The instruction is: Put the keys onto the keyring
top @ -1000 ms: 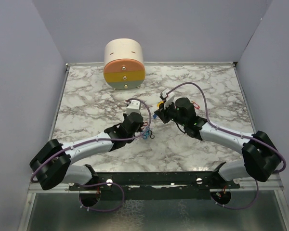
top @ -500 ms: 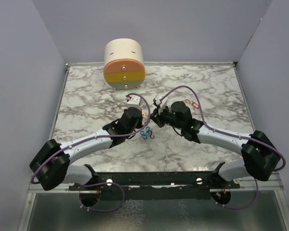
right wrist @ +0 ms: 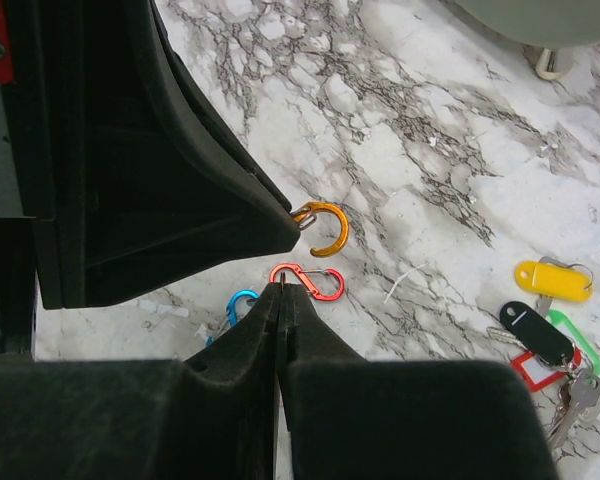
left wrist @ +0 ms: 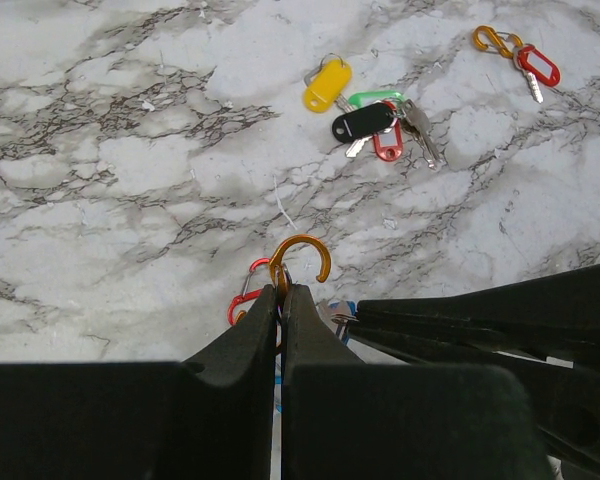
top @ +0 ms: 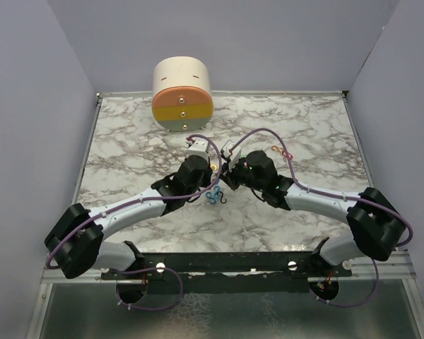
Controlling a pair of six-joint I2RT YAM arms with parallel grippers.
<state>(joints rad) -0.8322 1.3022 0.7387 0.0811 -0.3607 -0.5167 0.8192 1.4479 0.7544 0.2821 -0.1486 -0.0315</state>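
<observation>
- The left end effector [left wrist: 283, 290] is clenched, its two tips pinching one end of an orange clip [left wrist: 302, 239]. The clip is an open hook that sticks up past the tips, clear of the worktop [left wrist: 130, 150].
- The right end effector [right wrist: 283, 290] is likewise clamped tight, gripping a key by its near end.
- The two end effectors meet tip to tip at the middle of the worktop. The orange clip sits just beside the key, and I cannot tell whether they touch.
- The other keys [left wrist: 380, 135] lie in a bunch flat on the worktop, apart from both end effectors and beyond the tips of the left one. Yellow, black, green and red tags are fanned out over bare metal blades.
- One more key with a red tag [left wrist: 535, 68] lies on its own, farther right, hooked to a second orange clip [left wrist: 492, 40].
- A blue clip [right wrist: 238, 305] lies on the worktop below the closed tips, on their near side.
- From the top view the bunch cannot be picked out, because the wrists cover that patch. The tags overlap, so the number of keys is unclear.
</observation>
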